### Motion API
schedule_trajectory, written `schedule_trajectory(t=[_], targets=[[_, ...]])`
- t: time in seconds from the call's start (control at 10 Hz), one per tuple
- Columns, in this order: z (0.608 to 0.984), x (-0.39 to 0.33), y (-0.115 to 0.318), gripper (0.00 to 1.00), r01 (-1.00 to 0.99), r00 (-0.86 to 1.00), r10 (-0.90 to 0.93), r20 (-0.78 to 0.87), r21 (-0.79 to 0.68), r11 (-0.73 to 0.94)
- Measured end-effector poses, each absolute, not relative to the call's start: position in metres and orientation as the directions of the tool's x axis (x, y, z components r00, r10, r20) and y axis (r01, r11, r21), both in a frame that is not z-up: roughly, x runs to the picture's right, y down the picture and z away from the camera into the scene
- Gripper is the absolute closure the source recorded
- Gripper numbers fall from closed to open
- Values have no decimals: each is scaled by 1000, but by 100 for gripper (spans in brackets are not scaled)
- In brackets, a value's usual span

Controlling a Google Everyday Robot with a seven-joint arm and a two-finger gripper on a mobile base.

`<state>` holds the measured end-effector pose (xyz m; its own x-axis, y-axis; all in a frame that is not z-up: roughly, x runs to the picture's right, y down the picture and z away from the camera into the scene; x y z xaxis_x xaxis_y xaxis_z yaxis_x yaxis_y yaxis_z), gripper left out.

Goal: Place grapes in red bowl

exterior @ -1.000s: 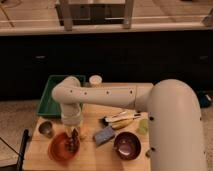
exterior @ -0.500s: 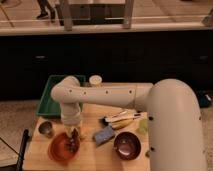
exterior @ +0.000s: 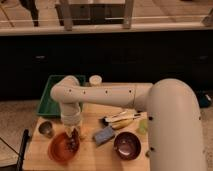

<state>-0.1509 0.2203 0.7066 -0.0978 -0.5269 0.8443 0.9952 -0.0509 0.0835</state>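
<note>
One end effector (exterior: 73, 134), grip cannot be told, hangs over one bunch of grapes (exterior: 72, 144) inside one red bowl (exterior: 56, 149).

Dim warm light; gripper (exterior: 71, 136) pale over red bowl (exterior: 55, 151)

You are looking at a kitchen-like room, most likely a break area or test kitchen. A long run of dark cabinet fronts (exterior: 150, 57) sits under a pale counter edge (exterior: 100, 29) (speckled floor (exterior: 17, 120) below), and furniture legs (exterior: 128, 15) stand beyond it. In front, a small wooden table (exterior: 100, 161) carries kitchen things: a red bowl (exterior: 56, 150), a maroon bowl (exterior: 127, 145), a banana (exterior: 122, 122), a blue sponge (exterior: 104, 135), a metal cup (exterior: 46, 129) and a green tray (exterior: 47, 100). The gripper (exterior: 71, 134) hangs just over the red bowl.
</note>
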Motion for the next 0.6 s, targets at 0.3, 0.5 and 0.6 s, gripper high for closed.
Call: schedule_trajectory(t=[0.3, 0.5, 0.6], targets=[[706, -151, 219, 65, 994, -108, -526, 844, 89, -61], [705, -150, 219, 65, 994, -112, -526, 843, 91, -67], [705, -151, 219, 65, 993, -117, -526, 843, 93, -72]])
